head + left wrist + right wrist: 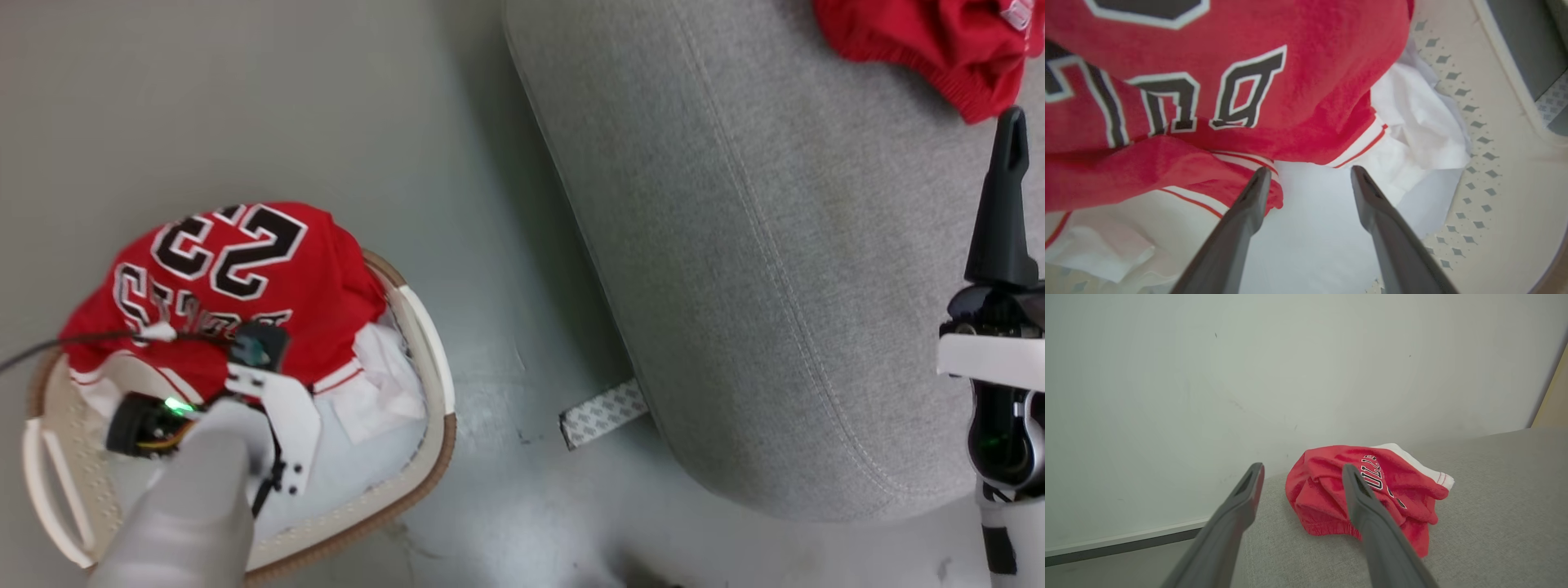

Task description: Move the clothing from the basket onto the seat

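A red jersey (245,269) with the number 23 lies heaped in the cream basket (433,343). In the left wrist view the jersey (1290,102) shows its black-and-white lettering just beyond my left gripper (1310,169). That gripper is open, low inside the basket (1494,122), its fingertips at the jersey's white-trimmed hem and one tip against a red fold. A second red garment (939,41) lies crumpled on the grey seat (775,286). My right gripper (1301,467) hangs open above the seat (1494,522), short of that garment (1367,494), holding nothing.
A pale white pad (1310,237) lines the basket bottom under the jersey. A patterned strip (600,412) lies on the floor at the seat's edge. Grey floor separates the basket from the seat. A pale wall (1290,375) rises behind the seat.
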Available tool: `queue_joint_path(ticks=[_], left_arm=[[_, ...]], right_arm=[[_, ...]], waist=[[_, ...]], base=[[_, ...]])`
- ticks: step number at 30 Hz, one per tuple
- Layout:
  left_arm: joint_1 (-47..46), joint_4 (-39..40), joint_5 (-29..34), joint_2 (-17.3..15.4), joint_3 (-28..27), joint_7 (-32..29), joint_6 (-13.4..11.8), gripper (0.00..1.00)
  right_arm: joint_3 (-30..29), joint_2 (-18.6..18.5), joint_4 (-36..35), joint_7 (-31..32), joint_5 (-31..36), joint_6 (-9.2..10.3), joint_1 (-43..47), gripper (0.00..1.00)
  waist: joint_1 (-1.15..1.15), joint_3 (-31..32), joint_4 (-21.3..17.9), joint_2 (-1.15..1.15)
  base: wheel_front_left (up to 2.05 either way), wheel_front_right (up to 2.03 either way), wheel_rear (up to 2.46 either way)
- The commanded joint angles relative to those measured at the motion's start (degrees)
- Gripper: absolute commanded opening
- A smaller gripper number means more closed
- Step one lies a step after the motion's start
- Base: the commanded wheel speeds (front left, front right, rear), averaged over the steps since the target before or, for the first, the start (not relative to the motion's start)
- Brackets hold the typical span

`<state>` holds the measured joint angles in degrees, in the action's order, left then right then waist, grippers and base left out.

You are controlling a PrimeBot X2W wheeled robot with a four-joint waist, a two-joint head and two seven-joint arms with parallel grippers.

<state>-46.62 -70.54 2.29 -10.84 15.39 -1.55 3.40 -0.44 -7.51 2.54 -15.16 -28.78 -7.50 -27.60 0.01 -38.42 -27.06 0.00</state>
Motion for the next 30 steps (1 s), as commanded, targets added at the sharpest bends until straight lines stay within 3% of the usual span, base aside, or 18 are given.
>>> queue_joint_path(ticks=[1,8,16,21,22,24,25,30], left_arm=[[-0.8,-0.4,-0.5,-0.8,-0.2,-0.4,-0.5,1.00],[-4.0,-2.3,-0.6,-2.4,-0.4,-6.7,-5.2,1.00],[-6.0,-2.8,-1.4,-4.6,-0.9,-8.5,-9.2,1.00],[-7.1,-3.0,-1.1,-6.2,-0.1,-10.2,-10.1,1.00],[-7.2,-3.1,-1.6,-6.3,-0.4,-10.3,-9.9,0.84],[-7.4,-3.1,-2.2,-6.6,-0.9,-9.2,-9.5,0.08],[-7.3,-3.1,-2.4,-6.6,-0.9,-8.9,-9.4,0.00],[-6.3,-3.2,-3.7,-7.1,-1.0,-7.9,-8.1,0.00]], right_arm=[[-0.1,0.3,-0.4,0.0,-0.5,0.00,-1.0,1.00],[1.0,2.2,-2.1,0.0,-1.0,0.00,-2.9,1.00],[2.4,3.3,-3.5,0.0,-1.6,0.00,-3.5,1.00],[2.8,3.8,-4.3,0.0,-1.5,0.00,-2.6,1.00],[2.9,3.9,-4.3,0.0,-1.5,0.00,-2.4,1.00],[3.0,4.1,-4.3,0.0,-1.5,0.00,-2.2,1.00],[3.1,4.2,-4.2,0.0,-1.5,0.00,-2.1,1.00],[3.9,4.3,-3.3,0.0,-1.2,0.00,-2.7,1.00]], waist=[[-0.01,-2.1,-1.1,0.00],[-0.01,-5.8,-2.2,0.00],[-0.01,-8.5,-3.5,0.00],[-0.01,-9.4,-3.5,0.00],[-0.01,-9.4,-3.6,0.00],[-0.01,-9.5,-3.7,0.00],[-0.01,-9.4,-3.7,0.00],[-0.01,-8.5,-4.2,0.00]], base=[[0.00,0.00,0.00],[0.00,0.00,0.00],[0.00,0.00,0.00],[0.00,0.00,0.00],[0.00,0.00,0.00],[0.00,0.00,0.00],[0.00,0.00,0.00],[0.00,0.00,0.00]])
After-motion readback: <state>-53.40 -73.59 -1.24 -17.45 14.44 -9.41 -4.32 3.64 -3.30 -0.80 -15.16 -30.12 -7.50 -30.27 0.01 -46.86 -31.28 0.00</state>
